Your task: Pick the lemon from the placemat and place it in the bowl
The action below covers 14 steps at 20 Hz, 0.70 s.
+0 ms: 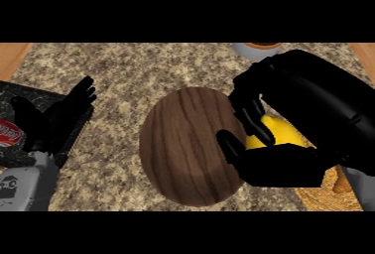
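Right hand (289, 166) takes up most of the right side, fingers and thumb curled round the lemon (282, 133). Only a yellow patch of the lemon shows between the fingers (253, 119) above and the palm below; the rest is hidden. The lemon sits just right of the wooden bowl (187, 149), near its right rim and not inside it. Can't tell if the lemon is lifted or touching anything underneath, since the hand blocks that.

The bowl is a dark wood-grain oval at centre. It looks almost flat from this steep angle, so its depth is hard to read. The right thumb overlaps its right edge.

Placemat (322, 196) is a tan woven patch at the near right, mostly covered by the right hand and its grey forearm (359, 183), and cut off by the lower edge.

Left hand (62, 121) is at the left edge, fingers spread and pointing up, resting and holding nothing. Its grey forearm (29, 186) comes in from the near left.

Speckled stone counter (147, 69) runs under everything. A dark slab (18, 92) sits at the far left, partly behind the left hand, with a red-and-white thing (7, 133) on it, cut off and not identifiable. At the far edge, a grey rim with a brown inside (258, 49), possibly a cup, is cut off by the top edge.
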### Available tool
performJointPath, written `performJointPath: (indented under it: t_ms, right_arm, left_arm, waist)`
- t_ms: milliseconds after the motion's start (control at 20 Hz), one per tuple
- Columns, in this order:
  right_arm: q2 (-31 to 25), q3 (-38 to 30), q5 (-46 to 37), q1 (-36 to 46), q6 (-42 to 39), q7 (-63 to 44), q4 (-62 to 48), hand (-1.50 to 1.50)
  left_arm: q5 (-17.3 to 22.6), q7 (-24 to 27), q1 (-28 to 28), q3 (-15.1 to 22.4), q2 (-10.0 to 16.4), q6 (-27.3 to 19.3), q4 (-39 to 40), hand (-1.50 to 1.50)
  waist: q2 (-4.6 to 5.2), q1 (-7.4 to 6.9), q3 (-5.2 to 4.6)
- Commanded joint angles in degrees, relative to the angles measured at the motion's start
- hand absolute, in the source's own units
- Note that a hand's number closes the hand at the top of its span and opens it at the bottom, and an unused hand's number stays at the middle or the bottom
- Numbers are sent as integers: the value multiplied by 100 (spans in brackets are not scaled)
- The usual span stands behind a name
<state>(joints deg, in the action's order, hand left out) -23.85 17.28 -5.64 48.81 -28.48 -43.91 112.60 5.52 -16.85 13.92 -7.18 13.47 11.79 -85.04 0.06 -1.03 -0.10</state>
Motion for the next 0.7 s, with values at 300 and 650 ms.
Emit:
performJointPath:
  t_ms: [300,650]
  right_arm:
    - [1329,500,-1540,663,846,1506,-2926,150]
    - [2312,679,-1939,925,1438,2624,-4981,150]
  left_arm:
    - [36,-316,-47,20,-31,-43,-362,0]
    - [-73,-225,-37,128,-148,-92,-356,0]
  waist:
    - [24,-46,8]
    - [27,-61,8]
